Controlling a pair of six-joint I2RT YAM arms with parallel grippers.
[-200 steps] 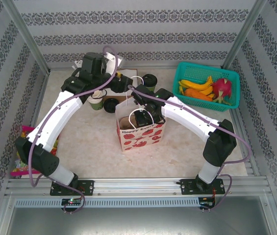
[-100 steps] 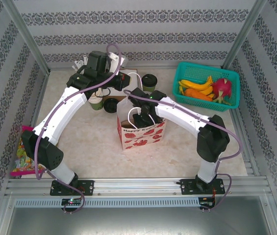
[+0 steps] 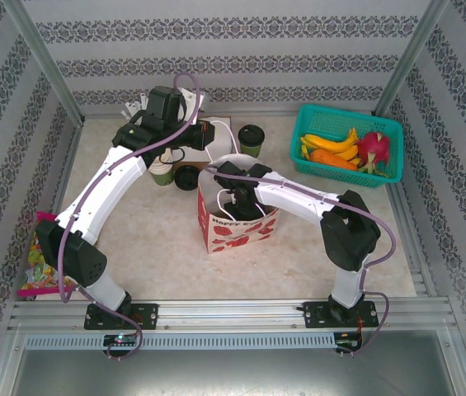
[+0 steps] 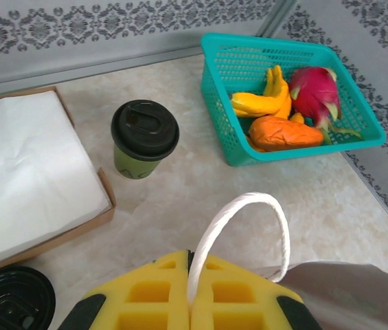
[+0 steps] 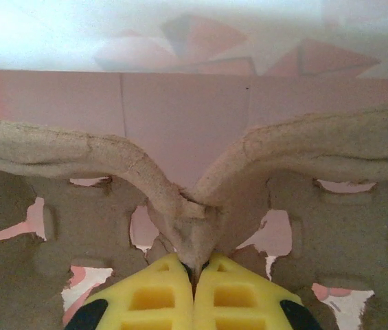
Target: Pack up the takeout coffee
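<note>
Left claw [image 4: 190, 260] is pinched shut on the gift bag's white rope handle [image 4: 248, 197], and right claw [image 5: 195, 267] is clamped on the pulp cup carrier [image 5: 77, 151]. The takeout coffee [image 4: 144, 137] stands upright on the table [image 4: 180, 199], ahead-right of the nearer left claw: olive-green cup, black lid on.

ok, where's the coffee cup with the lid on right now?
Top view: the coffee cup stands upright at the back of the table, left of the teal fruit basket and behind the paper bag.
</note>
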